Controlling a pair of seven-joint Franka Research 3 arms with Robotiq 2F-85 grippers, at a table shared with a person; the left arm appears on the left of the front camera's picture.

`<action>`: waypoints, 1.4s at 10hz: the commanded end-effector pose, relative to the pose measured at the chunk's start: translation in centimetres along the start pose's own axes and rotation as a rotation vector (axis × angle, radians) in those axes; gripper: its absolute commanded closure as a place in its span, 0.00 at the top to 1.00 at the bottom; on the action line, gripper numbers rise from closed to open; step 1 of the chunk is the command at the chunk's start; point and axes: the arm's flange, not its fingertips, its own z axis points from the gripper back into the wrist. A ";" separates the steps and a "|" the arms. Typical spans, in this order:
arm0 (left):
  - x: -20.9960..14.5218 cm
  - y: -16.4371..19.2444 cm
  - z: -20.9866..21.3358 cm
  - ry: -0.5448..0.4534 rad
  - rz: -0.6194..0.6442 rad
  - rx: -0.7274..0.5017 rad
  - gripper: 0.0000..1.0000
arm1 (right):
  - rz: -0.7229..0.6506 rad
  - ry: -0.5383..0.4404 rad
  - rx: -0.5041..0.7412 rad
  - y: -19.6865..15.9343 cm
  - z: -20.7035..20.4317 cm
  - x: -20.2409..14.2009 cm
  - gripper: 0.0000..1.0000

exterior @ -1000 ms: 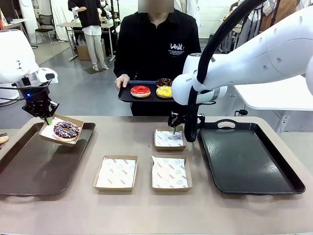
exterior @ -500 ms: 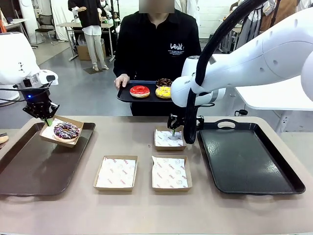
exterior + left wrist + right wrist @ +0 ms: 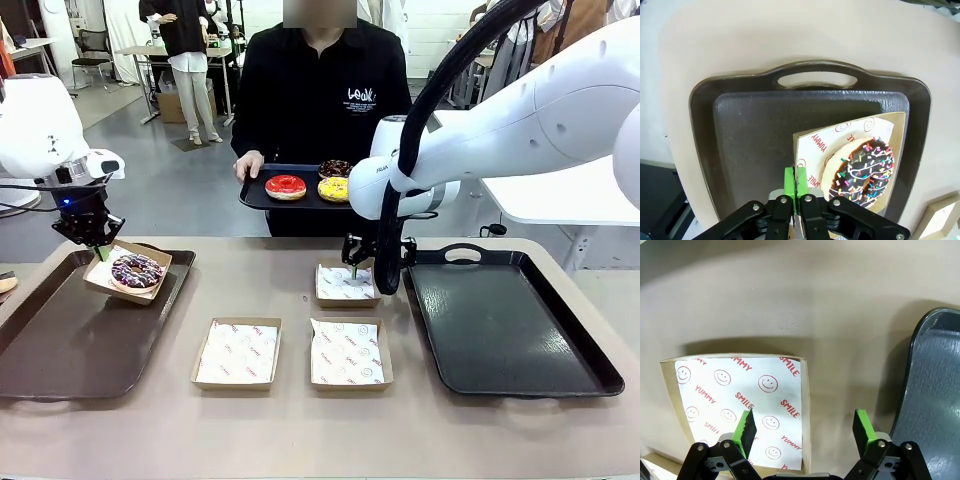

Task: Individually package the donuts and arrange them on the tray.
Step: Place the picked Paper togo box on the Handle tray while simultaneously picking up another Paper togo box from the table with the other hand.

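My left gripper (image 3: 100,250) is shut on the left edge of a paper box (image 3: 112,272) holding the dark sprinkled donut (image 3: 136,270). The box hangs tilted over the far end of the brown tray (image 3: 70,350). In the left wrist view my gripper (image 3: 796,180) pinches the box's lined rim (image 3: 807,150) beside the donut (image 3: 865,170). My right gripper (image 3: 352,268) stands open just above an empty lined box (image 3: 347,285). Its fingers straddle that box's (image 3: 740,395) right edge, gripper (image 3: 805,425). The person holds a small black tray (image 3: 255,195) with the red (image 3: 286,186), yellow (image 3: 335,188) and chocolate (image 3: 336,168) donuts.
Two more empty lined boxes (image 3: 237,352) (image 3: 347,352) lie at the table's front centre. A large black tray (image 3: 500,330) sits at the right, its rim close to my right gripper. The person stands at the far edge.
My left arm has shifted slightly right, and the boxed donut has sunk a little toward the brown tray. The right gripper has barely moved.
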 end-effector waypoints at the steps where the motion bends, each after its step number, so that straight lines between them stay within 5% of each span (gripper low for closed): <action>1: 1.1 0.0 -0.2 -0.019 -0.020 0.020 0.01 | -0.016 0.000 -0.023 0.4 -0.2 0.7 1.00; 2: 1.2 0.0 -0.4 -0.024 -0.025 0.033 0.01 | -0.014 0.001 -0.022 0.4 -0.2 0.8 1.00; 3: 1.3 0.1 -0.5 -0.024 -0.021 0.055 0.46 | -0.005 -0.001 -0.021 0.3 -0.2 0.7 0.71; 4: 1.4 0.1 -0.6 -0.028 -0.018 0.075 0.60 | 0.002 -0.002 -0.021 0.3 -0.2 0.7 0.42; 5: 1.3 0.0 -0.8 -0.027 -0.019 0.087 1.00 | 0.005 0.002 -0.021 0.3 -0.3 0.7 0.12; 6: 1.3 0.1 -0.8 -0.024 -0.022 0.089 1.00 | 0.006 0.005 -0.022 0.3 -0.3 0.7 0.00; 7: 1.3 0.1 -0.8 -0.022 -0.027 0.091 1.00 | 0.008 0.007 -0.023 0.3 -0.2 0.7 0.00; 8: 1.2 0.1 -0.6 -0.023 -0.030 0.091 0.83 | 0.008 0.008 -0.024 0.3 -0.2 0.7 0.00; 10: 1.1 0.2 -0.4 -0.023 -0.034 0.089 1.00 | 0.006 0.009 -0.027 0.3 -0.1 0.7 0.00; 14: 0.9 0.3 -0.1 -0.023 -0.042 0.077 1.00 | -0.015 0.015 -0.034 0.2 0.0 0.7 0.00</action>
